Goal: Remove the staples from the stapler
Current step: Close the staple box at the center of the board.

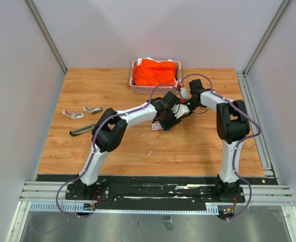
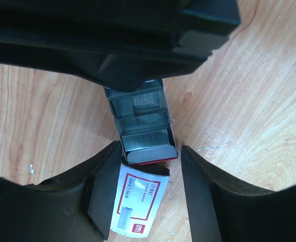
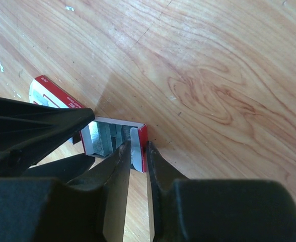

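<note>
Left wrist view shows a small open box [image 2: 148, 160] at frame centre over the table [image 2: 248, 101], packed with grey strips of staples [image 2: 145, 138]. The left gripper [image 2: 150, 148] is spread, its fingers flanking the box's near end: one sits at a corner, the other just beside the opposite edge. A labelled box [image 2: 138, 201] lies at lower centre, touching or tucked under that end; which one cannot be told. Right wrist view has the right gripper [image 3: 136, 147] slightly open, its fingers either side of the open box's red-and-white end wall, not yet pinching it. Top view, upper centre: a pink basket [image 1: 138, 86] holds an orange cloth [image 1: 155, 72].
</note>
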Controlling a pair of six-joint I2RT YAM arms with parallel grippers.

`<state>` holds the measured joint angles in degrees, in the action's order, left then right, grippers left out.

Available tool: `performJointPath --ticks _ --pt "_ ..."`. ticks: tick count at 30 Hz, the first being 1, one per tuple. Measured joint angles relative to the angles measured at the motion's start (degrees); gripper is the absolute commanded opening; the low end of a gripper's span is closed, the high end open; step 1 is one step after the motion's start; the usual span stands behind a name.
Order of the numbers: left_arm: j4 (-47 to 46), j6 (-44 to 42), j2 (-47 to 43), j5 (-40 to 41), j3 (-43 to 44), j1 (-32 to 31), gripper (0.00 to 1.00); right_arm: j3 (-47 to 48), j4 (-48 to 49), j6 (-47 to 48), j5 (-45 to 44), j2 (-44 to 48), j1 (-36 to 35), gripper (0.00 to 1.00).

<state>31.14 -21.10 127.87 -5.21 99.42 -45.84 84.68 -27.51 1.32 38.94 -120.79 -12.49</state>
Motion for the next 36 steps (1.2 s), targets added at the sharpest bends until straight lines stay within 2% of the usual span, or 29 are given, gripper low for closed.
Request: performJointPath --ticks 15,28,36 --pt "-0.2 0.2 -0.1 0.2 -0.2 0.0 0.55 -0.1 -2.7 2.6 0.8 -0.1 -0.2 0.20" --pt "-1.1 0.2 -0.6 0.3 -1.1 0.0 0.57 -0.2 -2.8 3.3 0.0 -0.2 -0.8 0.03" --pt "-1.7 0.2 -1.2 1.7 -1.6 0.2 0.65 -0.2 -3.7 5.1 -1.6 1.0 -0.8 0.01"
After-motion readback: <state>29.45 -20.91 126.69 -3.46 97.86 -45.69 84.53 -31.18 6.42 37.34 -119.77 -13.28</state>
